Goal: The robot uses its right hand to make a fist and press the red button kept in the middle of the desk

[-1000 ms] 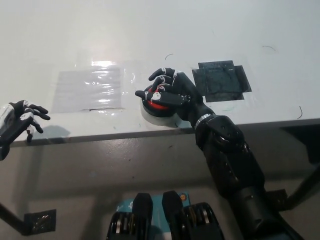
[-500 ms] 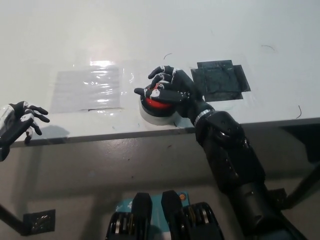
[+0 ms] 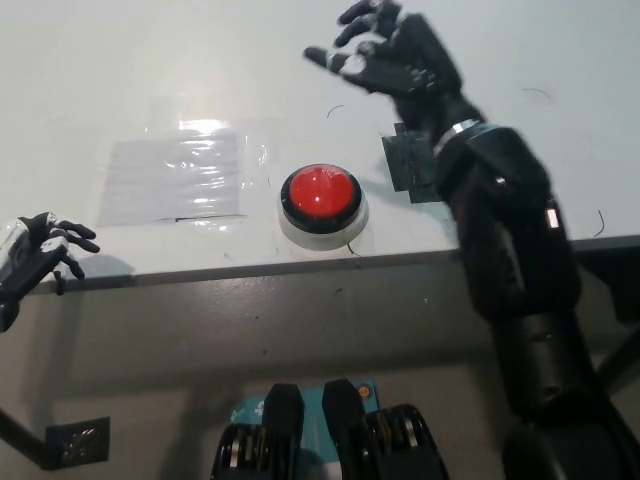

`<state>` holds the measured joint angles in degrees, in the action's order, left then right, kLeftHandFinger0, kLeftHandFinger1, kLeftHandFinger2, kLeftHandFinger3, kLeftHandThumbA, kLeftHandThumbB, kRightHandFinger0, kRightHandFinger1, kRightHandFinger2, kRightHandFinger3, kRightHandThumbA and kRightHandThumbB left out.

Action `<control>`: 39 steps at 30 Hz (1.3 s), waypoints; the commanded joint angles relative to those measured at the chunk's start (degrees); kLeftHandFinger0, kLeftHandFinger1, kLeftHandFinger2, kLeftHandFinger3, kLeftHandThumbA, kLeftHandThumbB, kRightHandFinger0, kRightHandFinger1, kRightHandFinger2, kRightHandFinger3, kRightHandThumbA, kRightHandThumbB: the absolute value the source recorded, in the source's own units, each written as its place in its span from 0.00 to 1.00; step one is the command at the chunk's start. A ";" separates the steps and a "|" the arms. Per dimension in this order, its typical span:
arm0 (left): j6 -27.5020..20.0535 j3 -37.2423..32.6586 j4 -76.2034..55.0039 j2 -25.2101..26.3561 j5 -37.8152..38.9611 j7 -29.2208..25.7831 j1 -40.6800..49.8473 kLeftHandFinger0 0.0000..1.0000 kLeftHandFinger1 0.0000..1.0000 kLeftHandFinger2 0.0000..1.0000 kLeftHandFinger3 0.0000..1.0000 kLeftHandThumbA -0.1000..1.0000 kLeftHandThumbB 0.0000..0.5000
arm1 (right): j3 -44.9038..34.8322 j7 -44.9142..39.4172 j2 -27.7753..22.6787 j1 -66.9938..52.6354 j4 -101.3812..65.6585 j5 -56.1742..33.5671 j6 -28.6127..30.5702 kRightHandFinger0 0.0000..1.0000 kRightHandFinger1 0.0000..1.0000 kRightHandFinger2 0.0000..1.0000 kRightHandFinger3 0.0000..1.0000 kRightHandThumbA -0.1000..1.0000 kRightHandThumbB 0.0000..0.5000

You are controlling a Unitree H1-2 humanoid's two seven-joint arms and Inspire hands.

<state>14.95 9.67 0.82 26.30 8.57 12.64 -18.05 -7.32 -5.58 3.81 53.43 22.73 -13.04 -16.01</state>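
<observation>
A: Where is the black right robot hand (image 3: 395, 52) now?

B: Up and away. A second ago it lay on the round red dome button in its black ring and white base (image 3: 321, 196); half a second ago it was still pressed over it. Now it hangs above the far part of the white desk (image 3: 120, 80), well apart from the button, with its fingers still mostly curled and holding nothing.

A: And the button itself?

B: Uncovered, in the same spot near the middle of the desk, close to the near edge. The clear shiny plastic sheet (image 3: 185, 175) lies just to its left, and the dark square tape patch (image 3: 410, 165) to its right is partly hidden by the raised black forearm.

A: So the press is done?

B: I'd judge so. The hand has lifted off, which reads as release after the push. Whether the button stayed depressed I cannot tell.

A: The other side?

B: The white left robot hand (image 3: 35, 255) rests at the near left edge of the desk, dark fingers loosely apart, touching nothing.
</observation>
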 commanded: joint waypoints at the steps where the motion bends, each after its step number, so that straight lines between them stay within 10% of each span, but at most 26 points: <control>1: -1.05 0.38 -0.66 1.24 -0.24 0.16 -0.45 0.17 0.30 0.45 0.59 0.57 0.00 | -0.69 1.55 -1.94 1.10 -5.83 -0.49 -3.89 0.10 0.22 0.49 0.43 1.00 0.79; 5: -1.54 0.54 -0.26 1.22 -0.10 0.21 -0.30 0.18 0.30 0.45 0.59 0.59 0.00 | 1.08 -3.45 -8.27 -3.13 -13.39 -0.87 -7.15 0.50 0.65 0.69 0.71 1.00 0.79; 14: 0.28 1.18 -2.06 1.32 0.34 -0.09 0.08 0.16 0.28 0.42 0.57 0.57 0.00 | -3.75 -4.64 -15.92 -12.40 -20.13 -4.82 -7.15 0.48 0.64 0.68 0.80 1.00 0.63; 39: 0.08 1.94 -2.48 1.14 0.43 -0.38 0.61 0.16 0.30 0.44 0.58 0.58 0.00 | -11.59 -0.59 -18.25 -30.62 -28.38 -6.30 -5.79 0.40 0.56 0.63 0.74 1.00 0.64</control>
<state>15.20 10.57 0.53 26.33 8.65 12.62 -16.99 -18.14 -7.40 -14.13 22.56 -4.58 -19.12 -24.06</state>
